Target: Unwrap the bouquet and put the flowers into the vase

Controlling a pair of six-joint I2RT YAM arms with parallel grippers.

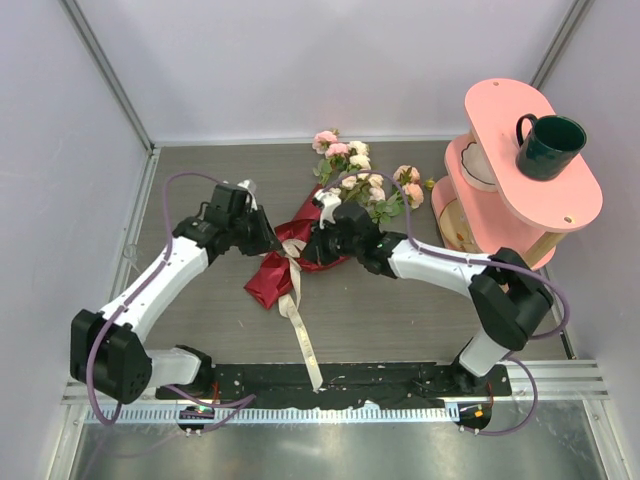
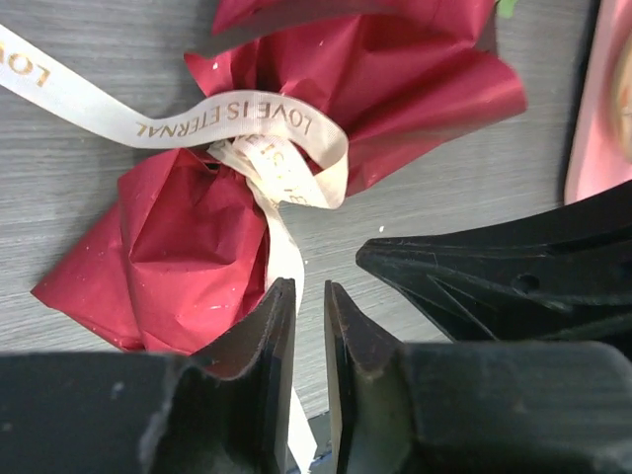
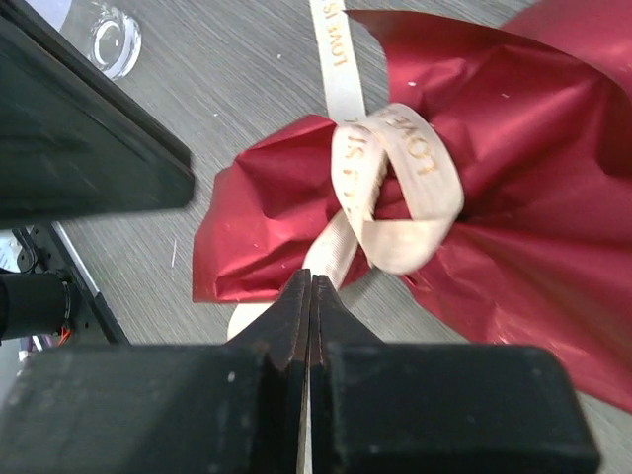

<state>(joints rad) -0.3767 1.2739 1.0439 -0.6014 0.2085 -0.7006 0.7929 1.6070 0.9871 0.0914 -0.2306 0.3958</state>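
Top view: the bouquet [image 1: 270,280] lies mid-table, roses [image 1: 355,175] toward 1 o'clock, ribbon [image 1: 300,330] trailing toward 6. Left wrist view: the left gripper [image 2: 308,291], at the wrapper's 6 o'clock, is narrowly parted and visibly holds nothing. Right wrist view: the right gripper [image 3: 310,281] is pressed closed; whether it pinches ribbon is unclear. The paper looks light and crinkly, the ribbon soft and slippery, so the loose tail is probably the best place to take hold.

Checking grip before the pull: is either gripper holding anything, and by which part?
Cannot tell. The right gripper is shut where a ribbon tail reaches it; the left gripper stands slightly open.
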